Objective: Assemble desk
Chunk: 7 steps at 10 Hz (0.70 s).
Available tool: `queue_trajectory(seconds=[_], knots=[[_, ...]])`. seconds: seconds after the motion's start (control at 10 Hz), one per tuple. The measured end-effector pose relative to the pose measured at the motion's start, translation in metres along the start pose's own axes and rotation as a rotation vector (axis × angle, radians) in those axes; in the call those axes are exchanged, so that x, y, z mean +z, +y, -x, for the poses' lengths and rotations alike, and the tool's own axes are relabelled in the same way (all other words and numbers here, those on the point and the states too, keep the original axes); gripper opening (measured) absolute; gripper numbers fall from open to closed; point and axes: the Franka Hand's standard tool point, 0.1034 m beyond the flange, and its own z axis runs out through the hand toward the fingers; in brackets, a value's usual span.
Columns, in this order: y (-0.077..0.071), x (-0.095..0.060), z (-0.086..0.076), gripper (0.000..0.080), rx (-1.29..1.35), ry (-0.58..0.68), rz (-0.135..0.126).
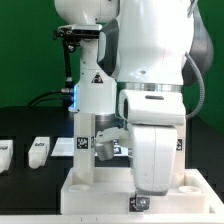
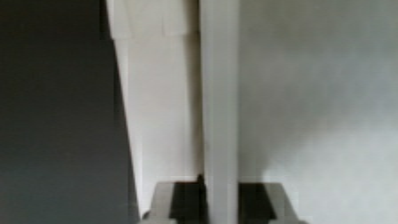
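desk tabletop (image 1: 100, 212) is nearest, a white rimmed slab across the bottom of the exterior view, lying on the black table (image 1: 25, 125). the arm (image 1: 150, 60), big and white, fills the upper middle and reaches down over the tabletop toward the exterior view's right. its lower end hides most of what sits beneath it. a small tag shows just below that end, at the tabletop's near edge. an upright leg (image 1: 84, 150) stands at the tabletop's far side on the exterior view's left, tag facing the camera. a loose leg (image 1: 38, 150) lies on the table further left, apart from the tabletop. a second loose leg (image 1: 5, 155) is cut by the frame edge. in the wrist view the fingers (image 2: 178, 203) are dark and pressed close, with only a narrow pale strip between them. cannot tell whether anything is nipped there. the tabletop's long white rim (image 2: 164, 110) runs straight away from the fingers, with dark table on one side and a pale surface on the other.
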Motion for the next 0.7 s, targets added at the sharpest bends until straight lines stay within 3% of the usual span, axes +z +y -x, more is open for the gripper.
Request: queue_trajectory(seconds=[0.5, 0.6, 0.7], knots=[[-0.001, 0.003, 0.003, 0.0054, 0.000, -0.012, -0.016], [0.001, -0.002, 0.004, 0.0214, 0.024, -0.016, -0.022], [0.006, -0.017, 0.007, 0.0349, 0.043, -0.021, -0.030]])
